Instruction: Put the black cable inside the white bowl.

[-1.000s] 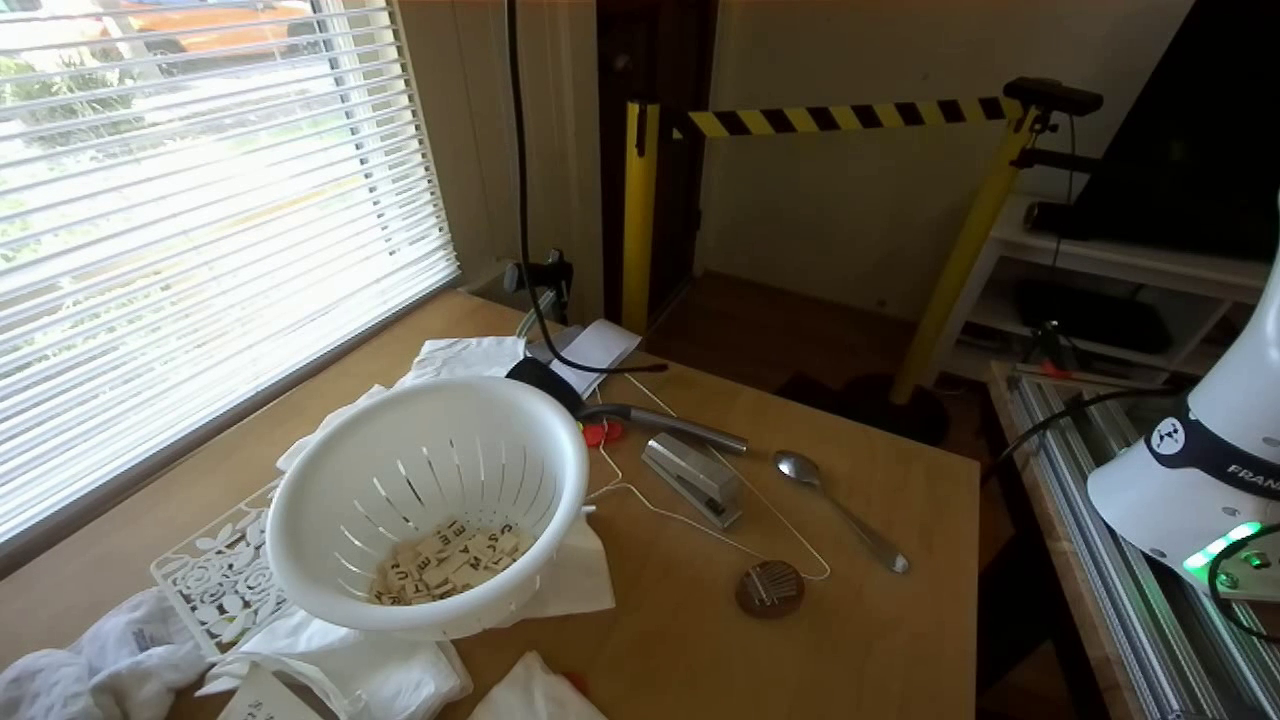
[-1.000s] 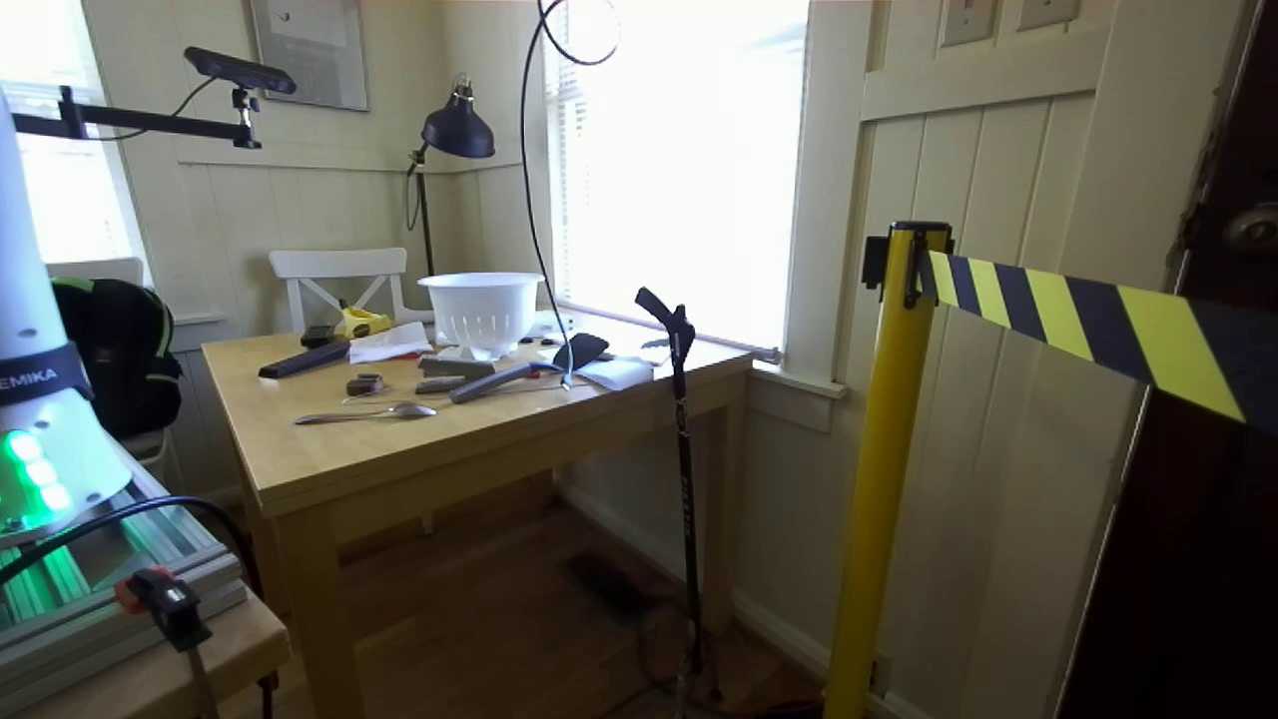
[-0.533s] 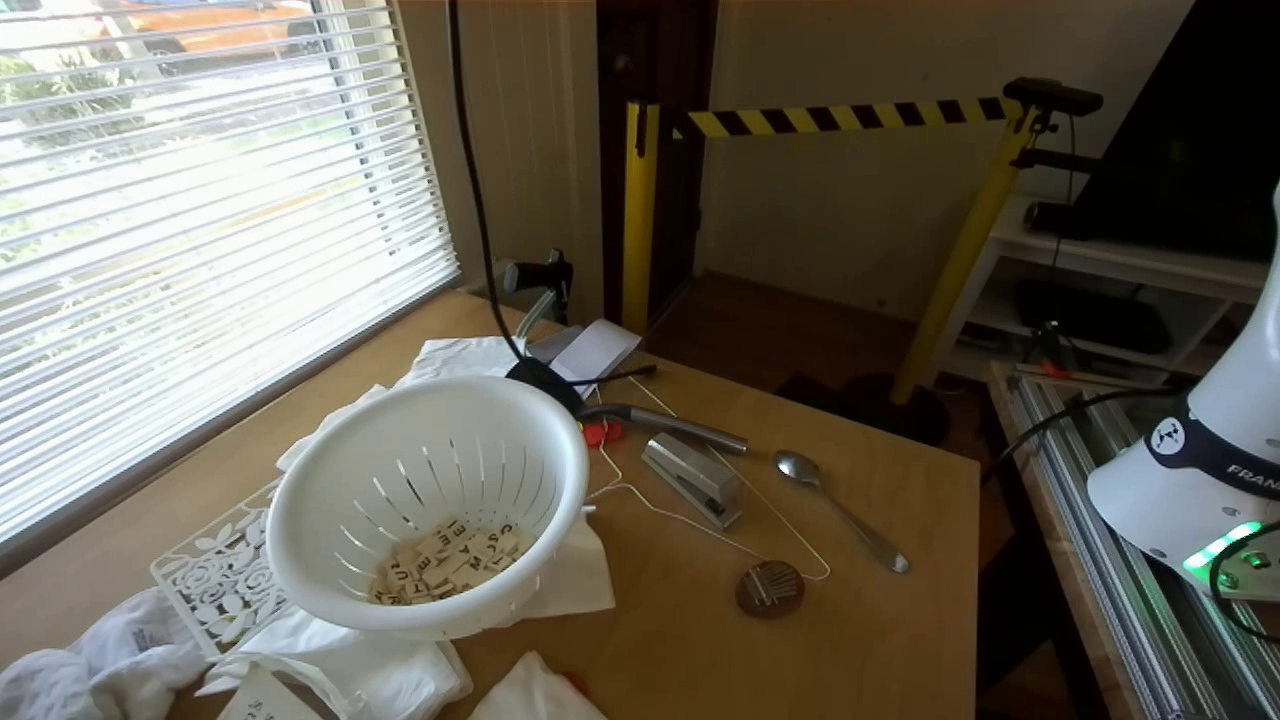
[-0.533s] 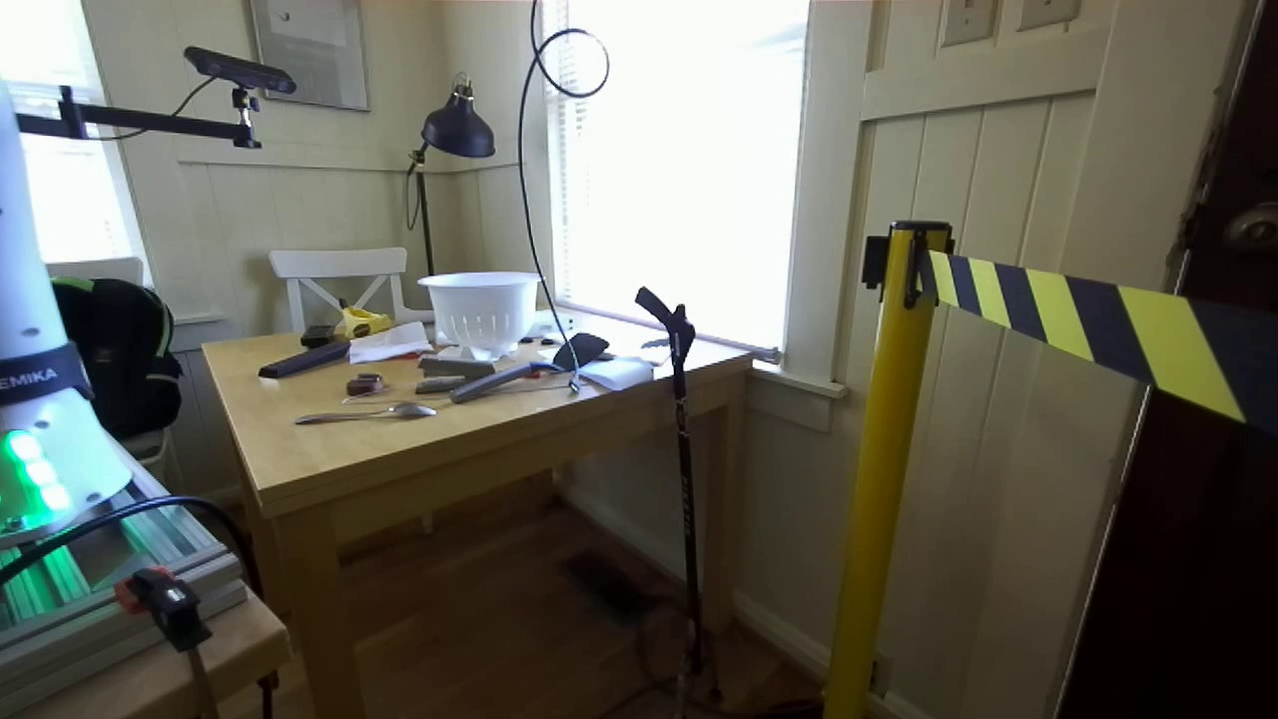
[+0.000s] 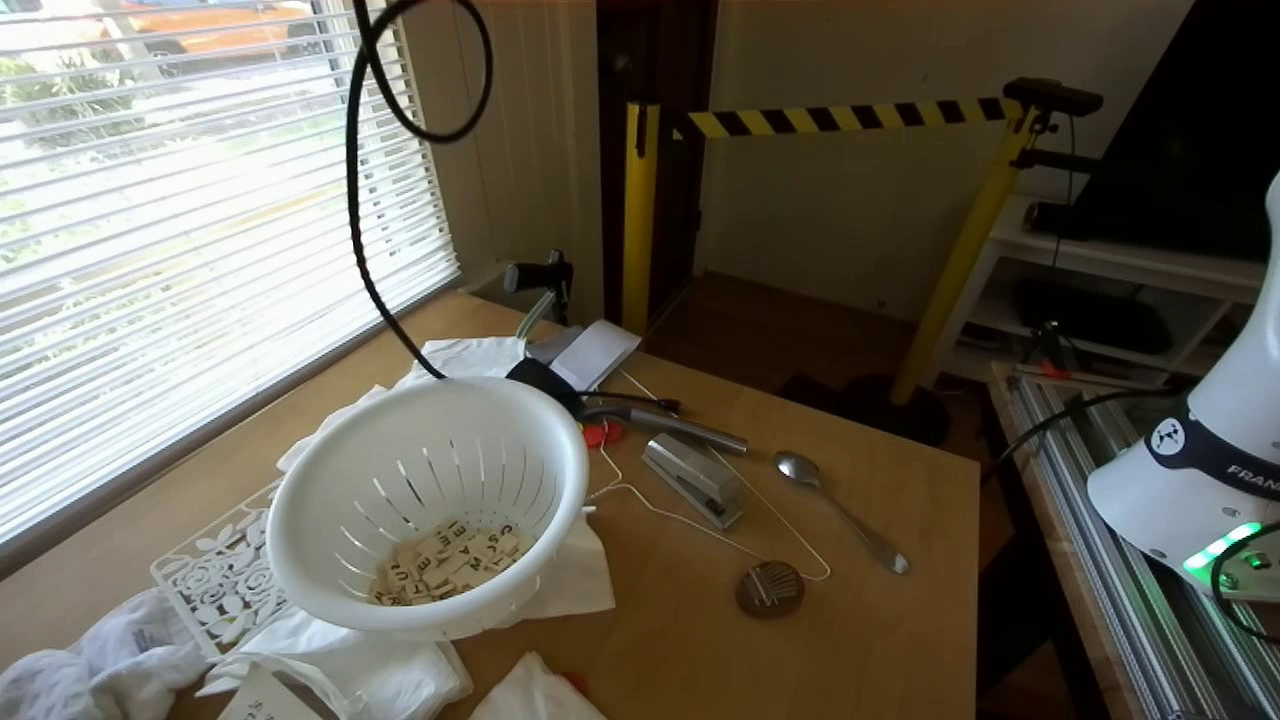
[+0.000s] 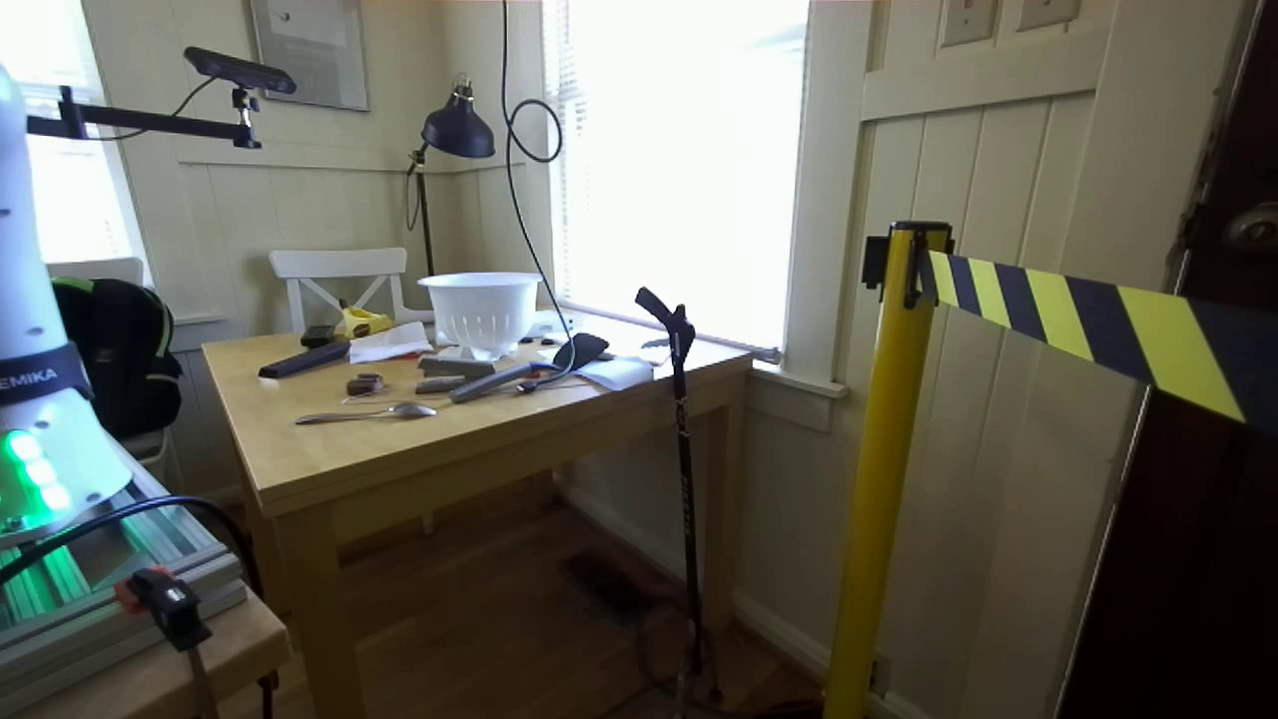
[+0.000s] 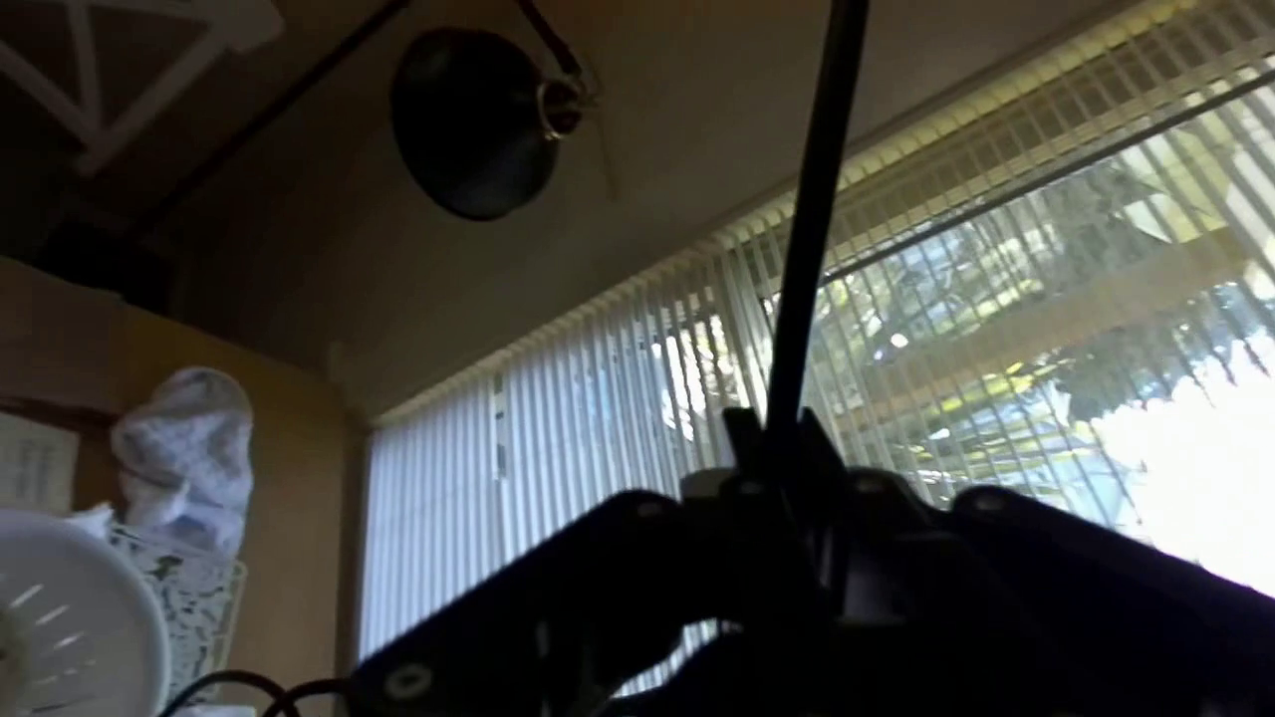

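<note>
Over the counter (image 5: 860, 640), the black cable (image 5: 352, 190), pinched in the end effector (image 7: 780, 438), now crosses the blinds (image 5: 200, 250) in an exterior view, its loop newly showing there. Its tip is outside the white bowl (image 5: 340, 450), near the spatula (image 5: 690, 428) and stapler (image 5: 690, 478); letter tiles (image 5: 450, 565) lie inside the bowl.

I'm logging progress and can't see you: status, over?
Pincer shut on black cable. Cable hanging outside white bowl, not yet in. Letter tiles inside bowl, probably not blocking.
</note>
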